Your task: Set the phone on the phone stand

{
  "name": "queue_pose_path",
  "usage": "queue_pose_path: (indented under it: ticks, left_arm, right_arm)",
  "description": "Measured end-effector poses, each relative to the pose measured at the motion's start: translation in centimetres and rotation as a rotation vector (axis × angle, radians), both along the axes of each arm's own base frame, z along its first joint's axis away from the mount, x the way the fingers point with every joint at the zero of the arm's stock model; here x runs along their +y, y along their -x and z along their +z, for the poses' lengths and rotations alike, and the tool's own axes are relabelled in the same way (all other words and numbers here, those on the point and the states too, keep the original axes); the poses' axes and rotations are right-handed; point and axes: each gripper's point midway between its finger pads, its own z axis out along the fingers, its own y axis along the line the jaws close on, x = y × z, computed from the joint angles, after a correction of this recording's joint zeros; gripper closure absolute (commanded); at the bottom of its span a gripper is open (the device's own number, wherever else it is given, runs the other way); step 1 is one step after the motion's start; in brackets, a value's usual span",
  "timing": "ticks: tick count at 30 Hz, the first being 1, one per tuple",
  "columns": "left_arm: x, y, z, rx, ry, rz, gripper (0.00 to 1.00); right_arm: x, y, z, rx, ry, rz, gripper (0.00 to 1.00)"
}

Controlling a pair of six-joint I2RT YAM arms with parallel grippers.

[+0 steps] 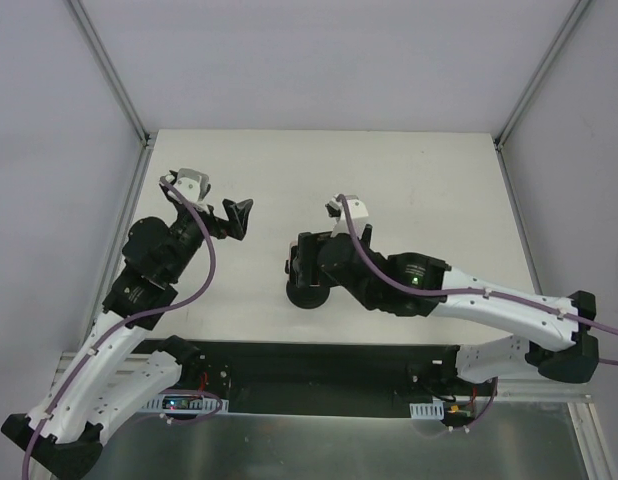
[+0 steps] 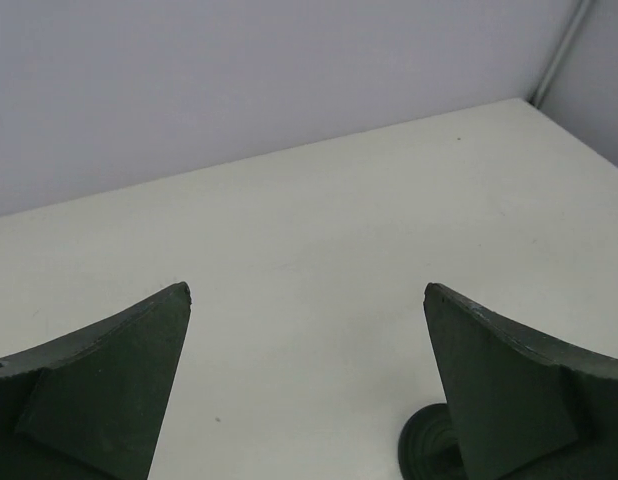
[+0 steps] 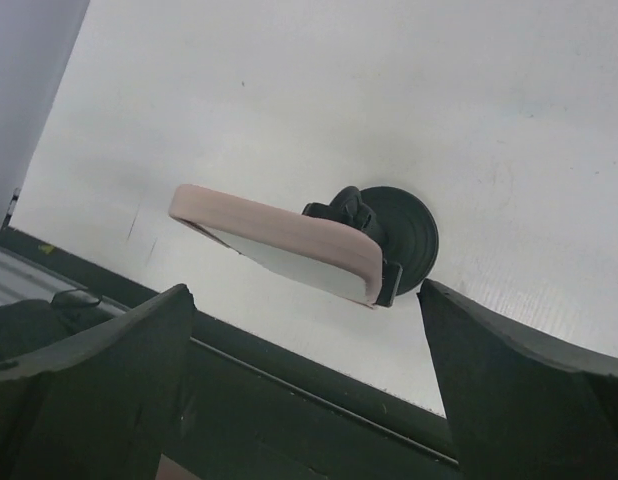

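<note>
The phone, with its pale pink case edge, lies tilted in the clamp of the black phone stand. The stand's round disc base sits on the white table. My right gripper is open, with its fingers on either side below the phone and not touching it. In the top view the right gripper hovers over the stand, and a sliver of the phone shows. My left gripper is open and empty to the left. In the left wrist view it frames bare table, with the stand's base at the bottom right.
The white table is bounded by grey walls with metal corner posts at the back. A black strip runs along the table's near edge by the arm bases.
</note>
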Motion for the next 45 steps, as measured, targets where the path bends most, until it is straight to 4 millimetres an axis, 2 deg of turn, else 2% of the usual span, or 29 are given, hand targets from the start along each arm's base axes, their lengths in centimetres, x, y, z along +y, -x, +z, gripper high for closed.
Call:
queue_pose_path:
  ticks: [4,9,14,22,30,33,39,40,42,43,45]
  left_arm:
    - [1.4,-1.1,-1.5,0.044,-0.019,0.099,0.01]
    - [1.6,-1.4,-1.8,0.055,-0.024,0.122,0.01]
    - [1.6,-1.5,-1.8,0.056,-0.023,0.122,0.01]
    - [1.4,-1.8,-2.4,0.079,-0.025,0.120,0.01]
    - [1.2,-1.9,-2.7,0.088,-0.028,0.116,0.02]
    - [1.2,-1.9,-2.8,0.091,-0.028,0.114,0.02]
    - [1.1,-1.9,-2.8,0.093,-0.029,0.108,0.02]
    - [1.0,-1.8,-2.8,0.092,-0.029,0.105,0.02]
    - [1.0,-1.8,-2.8,0.092,-0.029,0.103,0.02]
    - [1.0,-1.8,-2.8,0.092,-0.029,0.101,0.02]
    - [0.9,-1.8,-2.8,0.092,-0.028,0.095,0.02]
  right_arm:
    - [1.0,-0.4,-0.4,-0.021,0.052,-0.077,0.04]
    - [1.0,-1.1,-0.5,-0.055,0.095,-0.132,0.04]
    - [2.0,-1.6,0.2,-0.070,0.082,-0.149,0.04]
    - [2.8,-1.7,-0.6,-0.073,0.100,-0.149,0.04]
    - [3.0,-2.9,0.0,-0.082,0.098,-0.293,0.01]
    - [3.0,-3.3,0.2,-0.091,0.105,-0.339,0.05]
    - [2.3,-3.6,-0.5,-0.100,0.132,-0.395,0.21]
    - [2.2,-3.6,-0.6,-0.101,0.132,-0.401,0.30]
    - [2.0,-3.7,-0.5,-0.106,0.131,-0.412,0.39]
    - [2.0,-3.7,-0.5,-0.108,0.131,-0.417,0.56]
    - [1.8,-3.8,-0.4,-0.119,0.136,-0.423,0.75]
